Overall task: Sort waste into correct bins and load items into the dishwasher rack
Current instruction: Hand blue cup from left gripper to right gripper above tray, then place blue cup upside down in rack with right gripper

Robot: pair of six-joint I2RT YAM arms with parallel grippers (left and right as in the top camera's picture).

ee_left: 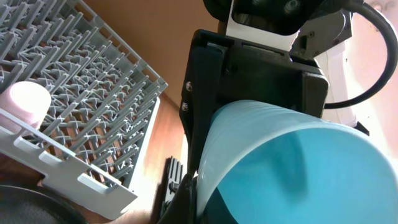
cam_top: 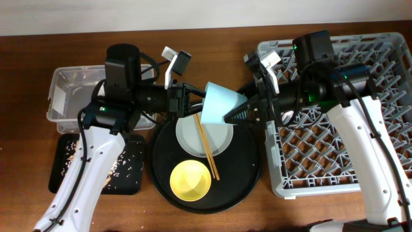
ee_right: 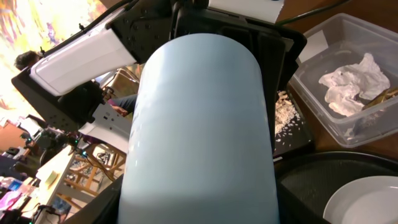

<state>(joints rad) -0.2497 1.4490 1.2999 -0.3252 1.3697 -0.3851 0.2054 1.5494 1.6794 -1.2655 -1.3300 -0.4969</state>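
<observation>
The light-blue cup (cam_top: 219, 103) hangs on its side above the round black tray, between both arms. My left gripper (cam_top: 196, 103) is shut on its rim, one finger (ee_left: 186, 199) outside the wall and one inside the cup (ee_left: 292, 168). My right gripper (cam_top: 241, 111) has its fingers pressed against both sides of the cup (ee_right: 199, 124) near the base. The grey dishwasher rack (cam_top: 380, 58) stands at the right, with a pink cup (ee_left: 26, 99) upside down in it. On the tray lie the pale plate (cam_top: 190, 135), the chopsticks (cam_top: 207, 148) and the yellow bowl (cam_top: 190, 179).
The clear tub (cam_top: 64, 96) at the back left holds the crumpled tissue (ee_right: 351, 81). The small black tray (cam_top: 96, 164) at the front left carries rice-like scraps (ee_right: 286, 118). The large round black tray (cam_top: 244, 174) fills the middle.
</observation>
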